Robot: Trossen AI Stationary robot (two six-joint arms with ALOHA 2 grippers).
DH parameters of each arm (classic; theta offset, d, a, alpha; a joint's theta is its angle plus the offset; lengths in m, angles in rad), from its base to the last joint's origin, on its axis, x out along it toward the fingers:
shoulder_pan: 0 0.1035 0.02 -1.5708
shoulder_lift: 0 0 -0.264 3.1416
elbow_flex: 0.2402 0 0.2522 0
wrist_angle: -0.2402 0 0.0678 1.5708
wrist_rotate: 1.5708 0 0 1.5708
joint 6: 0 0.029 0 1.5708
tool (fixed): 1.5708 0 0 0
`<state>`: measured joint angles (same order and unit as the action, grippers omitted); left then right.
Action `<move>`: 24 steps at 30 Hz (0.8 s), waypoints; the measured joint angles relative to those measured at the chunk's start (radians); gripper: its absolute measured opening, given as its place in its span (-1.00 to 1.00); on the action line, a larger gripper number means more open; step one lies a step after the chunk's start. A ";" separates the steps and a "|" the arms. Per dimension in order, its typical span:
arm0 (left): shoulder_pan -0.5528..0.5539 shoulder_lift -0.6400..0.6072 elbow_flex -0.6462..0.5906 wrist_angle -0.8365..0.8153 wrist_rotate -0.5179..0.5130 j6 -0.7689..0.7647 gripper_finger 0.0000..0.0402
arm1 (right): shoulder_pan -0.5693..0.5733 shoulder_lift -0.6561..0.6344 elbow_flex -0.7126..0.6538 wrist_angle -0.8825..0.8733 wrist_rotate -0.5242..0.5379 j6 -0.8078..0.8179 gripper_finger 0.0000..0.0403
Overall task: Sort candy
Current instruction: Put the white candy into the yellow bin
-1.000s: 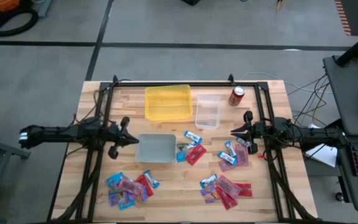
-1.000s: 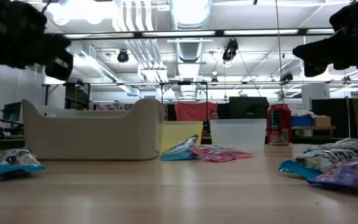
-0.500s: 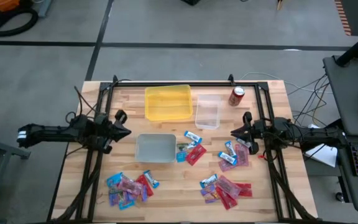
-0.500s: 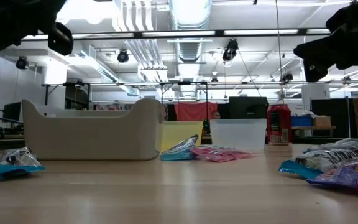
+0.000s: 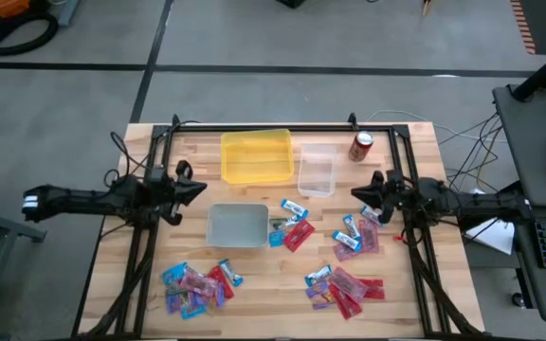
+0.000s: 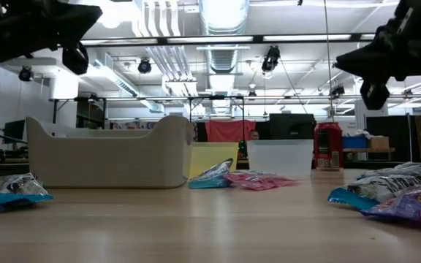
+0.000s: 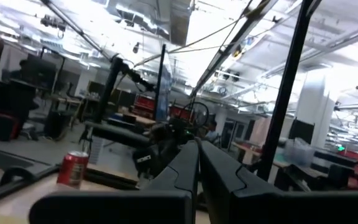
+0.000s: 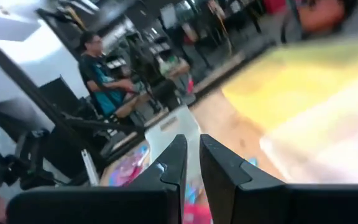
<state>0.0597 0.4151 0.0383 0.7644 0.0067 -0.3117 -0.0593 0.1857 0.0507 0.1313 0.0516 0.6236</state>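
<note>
Left gripper (image 5: 195, 187) closed, empty, raised over the table's left side; right gripper (image 5: 360, 196) nearly shut, nothing visibly held, above the right-hand scatter. Candy (image 5: 195, 287) lies in loose heaps on the table (image 5: 415, 142) — none visible in the grey bin (image 5: 238, 225), yellow bin (image 5: 255, 156) or clear bin (image 5: 316, 171). Sorting seemingly barely begun — nearly all remains.

Left claw (image 5: 197, 187) raised above counter's left side, fingers pressed together, empty. Right claw (image 5: 357, 193) raised at right side, fingers nearly touching, empty.
</note>
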 joint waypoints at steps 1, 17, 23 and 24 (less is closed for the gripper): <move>0.000 0.022 0.000 0.022 0.000 -0.015 -1.00 | 0.000 0.017 0.017 -0.040 -0.005 0.042 -0.82; 0.001 0.254 0.000 0.150 0.002 -0.085 -1.00 | 0.035 0.514 0.507 -0.988 -0.079 0.496 -0.82; 0.000 0.233 0.000 0.148 0.073 -0.094 -1.00 | 0.035 0.680 0.578 -1.071 -0.081 0.459 -0.82; 0.000 0.230 0.000 0.148 0.087 -0.094 -1.00 | 0.035 0.703 0.586 -1.056 -0.081 0.459 -0.82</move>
<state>0.0597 0.6447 0.0383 0.9127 0.0933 -0.4060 -0.0238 0.8888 0.6362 -0.9247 -0.0292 1.0828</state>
